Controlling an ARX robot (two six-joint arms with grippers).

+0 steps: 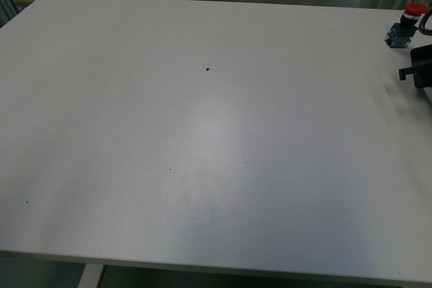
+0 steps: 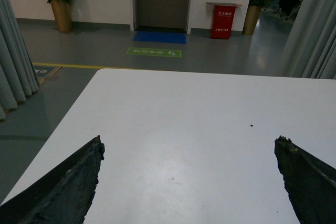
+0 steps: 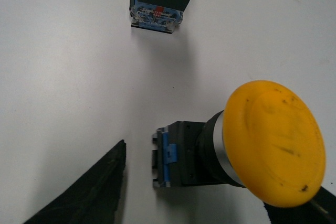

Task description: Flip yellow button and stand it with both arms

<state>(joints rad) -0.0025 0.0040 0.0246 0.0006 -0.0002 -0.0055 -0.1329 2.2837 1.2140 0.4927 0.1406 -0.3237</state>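
Observation:
The yellow button (image 3: pixel 239 150) lies on its side on the white table (image 3: pixel 63 77) in the right wrist view. Its yellow cap (image 3: pixel 275 142) is nearest the camera and its blue-black block (image 3: pixel 176 153) points away from the cap. My right gripper (image 3: pixel 215 182) is open with the button lying between its fingers (image 3: pixel 89 192), not gripped. In the front view only a bit of the right gripper (image 1: pixel 417 67) shows at the right edge, and the yellow button is out of view there. My left gripper (image 2: pixel 189 145) is open and empty above bare table (image 2: pixel 184 108).
A like switch with a red cap (image 1: pixel 407 21) stands at the table's far right edge. Its blue-black block (image 3: pixel 157 3) shows just beyond the yellow button. A small dark speck (image 1: pixel 207 69) lies mid-table. Beyond the table's far edge is floor with a green sign (image 2: pixel 154 52).

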